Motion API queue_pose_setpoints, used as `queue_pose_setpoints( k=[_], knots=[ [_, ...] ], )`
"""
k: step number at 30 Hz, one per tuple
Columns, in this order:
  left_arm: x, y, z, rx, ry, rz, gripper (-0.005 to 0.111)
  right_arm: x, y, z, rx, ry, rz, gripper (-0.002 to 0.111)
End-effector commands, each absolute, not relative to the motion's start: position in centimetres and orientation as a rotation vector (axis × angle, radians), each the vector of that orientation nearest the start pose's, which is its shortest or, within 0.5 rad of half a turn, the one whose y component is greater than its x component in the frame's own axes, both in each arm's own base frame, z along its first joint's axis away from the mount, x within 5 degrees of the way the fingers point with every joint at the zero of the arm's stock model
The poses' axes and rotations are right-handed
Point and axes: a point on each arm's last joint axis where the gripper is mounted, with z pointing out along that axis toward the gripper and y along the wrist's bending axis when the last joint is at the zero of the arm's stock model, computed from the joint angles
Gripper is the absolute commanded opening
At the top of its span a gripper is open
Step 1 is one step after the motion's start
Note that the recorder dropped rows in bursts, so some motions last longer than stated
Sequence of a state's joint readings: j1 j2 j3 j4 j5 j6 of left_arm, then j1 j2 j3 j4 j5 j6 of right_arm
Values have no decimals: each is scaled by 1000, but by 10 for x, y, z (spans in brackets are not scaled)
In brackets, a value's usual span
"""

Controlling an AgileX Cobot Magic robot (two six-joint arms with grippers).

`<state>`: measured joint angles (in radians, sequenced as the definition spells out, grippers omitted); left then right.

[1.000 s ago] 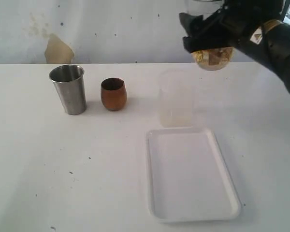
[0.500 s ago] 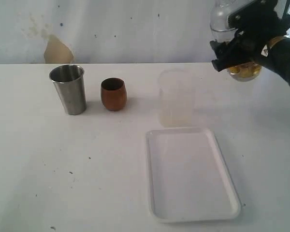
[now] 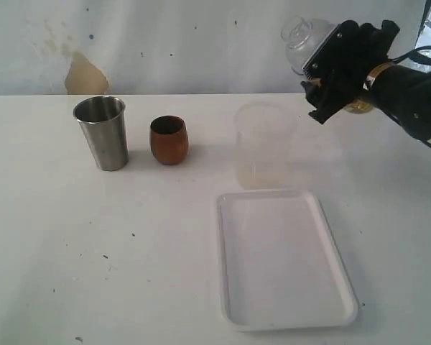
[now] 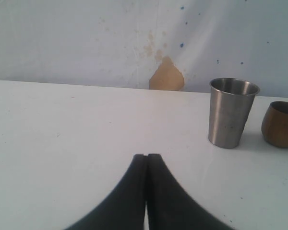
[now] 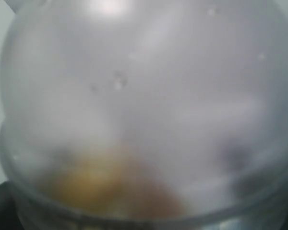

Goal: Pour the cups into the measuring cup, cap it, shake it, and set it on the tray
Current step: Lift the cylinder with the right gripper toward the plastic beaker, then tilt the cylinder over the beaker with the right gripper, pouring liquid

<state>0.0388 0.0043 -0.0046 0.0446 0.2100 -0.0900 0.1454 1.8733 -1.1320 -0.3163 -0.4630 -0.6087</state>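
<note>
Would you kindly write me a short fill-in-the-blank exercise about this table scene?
1. The right gripper is shut on the capped ___, held tilted above the table.
2. Between the steel tumbler and the frosted cup stands the ___.
3. The left gripper is ___ and holds nothing.

Missing words: measuring cup; wooden cup; shut.
</note>
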Motion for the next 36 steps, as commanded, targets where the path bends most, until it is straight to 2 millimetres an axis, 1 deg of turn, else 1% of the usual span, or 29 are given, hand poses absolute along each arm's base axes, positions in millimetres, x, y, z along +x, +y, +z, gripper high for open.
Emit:
queue_pose_setpoints(
  k=[1, 9, 14, 22, 29, 32, 36],
  knots=[
    [56, 3, 195, -77, 1683, 3, 0, 420, 73, 249, -1030, 1356, -531, 0],
    [56, 3, 195, -77, 1683, 3, 0, 422, 72, 251, -1185, 1295, -681, 0],
    [56, 3, 195, -77, 1683, 3, 0, 422, 72, 251, -1335, 1187, -833, 0],
    [56, 3, 195, -77, 1683, 3, 0, 422, 71, 250, -1495, 1052, -995, 0],
    [56, 3, 195, -77, 1683, 3, 0, 422, 71, 250, -1565, 973, -1075, 0],
    [56, 3, 195, -77, 1683, 3, 0, 422, 71, 250, -1629, 900, -1147, 0],
    [56, 3, 195, -77, 1683, 3, 0, 422, 72, 254, -1617, 857, -1175, 0]
  ],
)
